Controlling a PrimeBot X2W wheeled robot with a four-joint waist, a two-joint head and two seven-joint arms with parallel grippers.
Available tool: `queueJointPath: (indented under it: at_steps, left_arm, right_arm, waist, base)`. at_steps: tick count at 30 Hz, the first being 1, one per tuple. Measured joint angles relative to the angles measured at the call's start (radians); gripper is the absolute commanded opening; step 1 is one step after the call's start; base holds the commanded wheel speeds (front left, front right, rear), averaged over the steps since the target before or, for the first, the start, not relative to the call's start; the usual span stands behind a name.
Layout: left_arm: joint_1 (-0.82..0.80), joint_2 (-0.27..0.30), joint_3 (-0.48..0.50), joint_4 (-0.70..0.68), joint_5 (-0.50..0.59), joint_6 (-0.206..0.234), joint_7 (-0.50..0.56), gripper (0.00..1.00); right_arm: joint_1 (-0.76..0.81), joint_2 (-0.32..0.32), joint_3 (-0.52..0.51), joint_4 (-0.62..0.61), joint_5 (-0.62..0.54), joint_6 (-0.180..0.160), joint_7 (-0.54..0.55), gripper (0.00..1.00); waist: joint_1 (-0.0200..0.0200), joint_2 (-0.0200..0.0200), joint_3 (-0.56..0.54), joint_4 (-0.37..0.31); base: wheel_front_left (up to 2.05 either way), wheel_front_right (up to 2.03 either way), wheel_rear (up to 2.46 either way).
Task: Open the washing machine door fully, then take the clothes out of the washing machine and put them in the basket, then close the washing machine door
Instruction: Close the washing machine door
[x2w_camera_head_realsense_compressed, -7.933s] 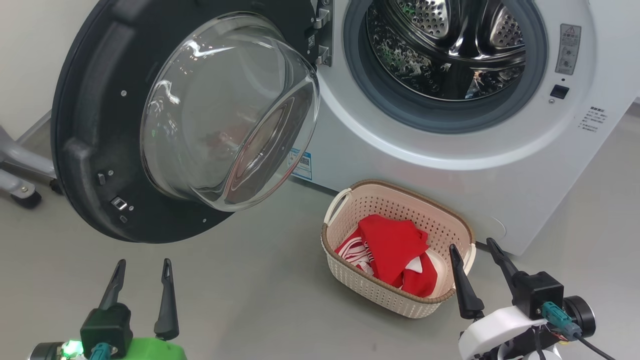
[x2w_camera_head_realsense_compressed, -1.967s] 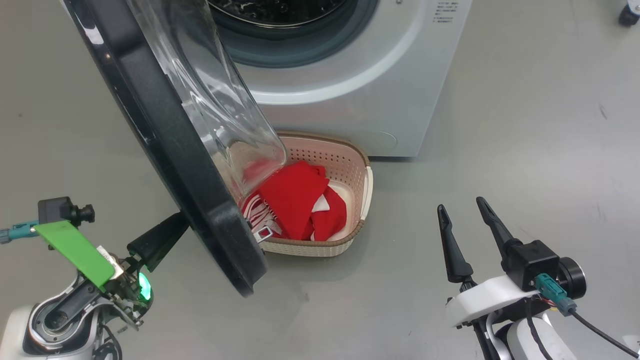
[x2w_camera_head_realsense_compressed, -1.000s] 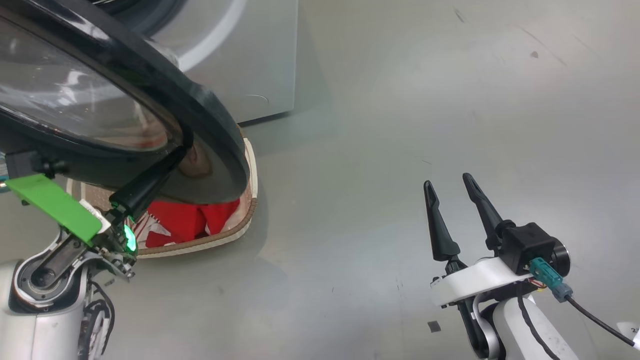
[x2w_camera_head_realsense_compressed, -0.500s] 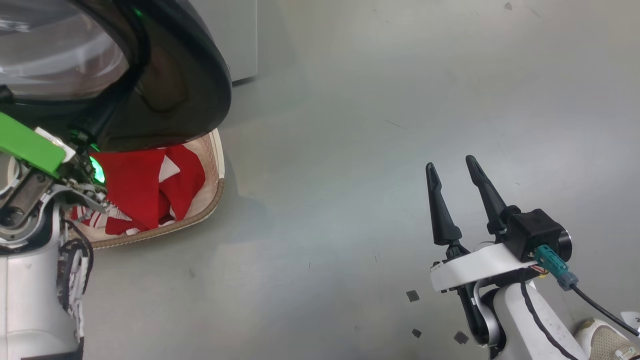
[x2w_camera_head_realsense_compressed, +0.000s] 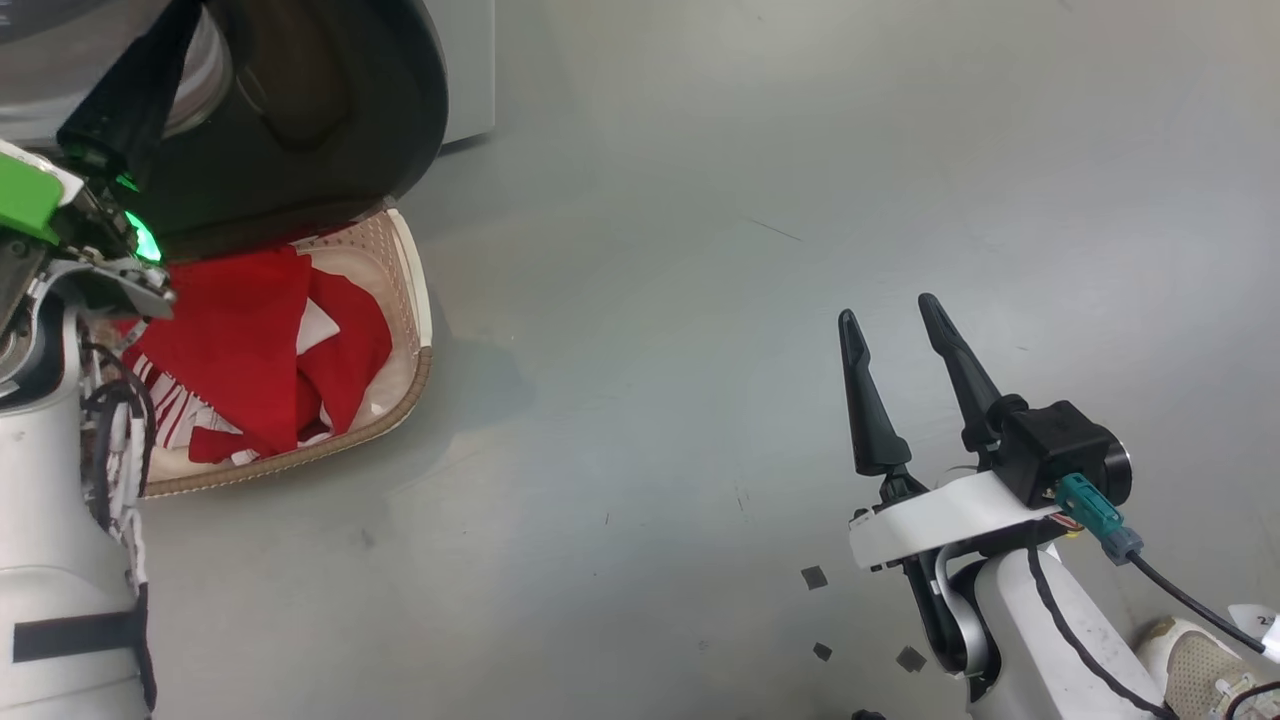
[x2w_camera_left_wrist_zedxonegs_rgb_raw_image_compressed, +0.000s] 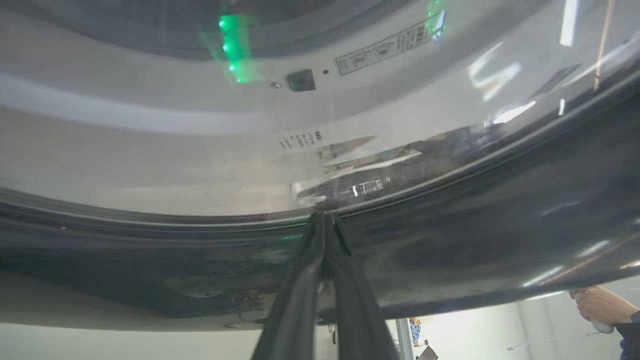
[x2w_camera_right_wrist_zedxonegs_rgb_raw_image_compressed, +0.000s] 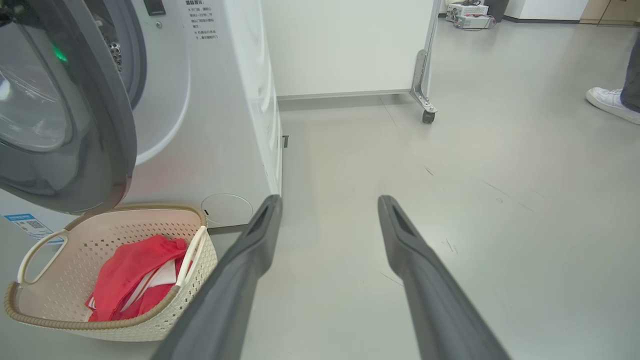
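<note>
— As the door stands now, how does it look?
— Glossy black rim, clear bulging glass. It hangs at an angle before the washer, with a gap open at the port and its lower edge over the basket.
— And the clothes?
— Red with white stripes, heaped in the basket on the floor, just beside the washer.
— Any writing?
— A blue label sits low on the washer, and there are printed lines by the port, all too small to read.
— The tools?
— The left tool has its fingers together, tips pressed against the door's dark rim. The right tool has its fingers apart, holding nothing, over bare floor.
— Against the earliest frame?
— Then the door stood wide open and the left tool hung low, fingers apart. The clothes lay in the basket as now.
</note>
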Motion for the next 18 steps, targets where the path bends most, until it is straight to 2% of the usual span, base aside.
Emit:
queueJointPath:
  at_steps: [18]
  left_arm:
    - [-0.148, 0.027, 0.025, 0.151, 0.102, -0.007, -0.113, 0.0]
  right_arm:
    - [-0.021, 0.005, 0.031, 0.04, 0.018, 0.001, -0.002, 1.0]
  waist:
    - [0.0, 0.0, 0.009, -0.077]
  base:
    - [0.0, 0.0, 0.0]
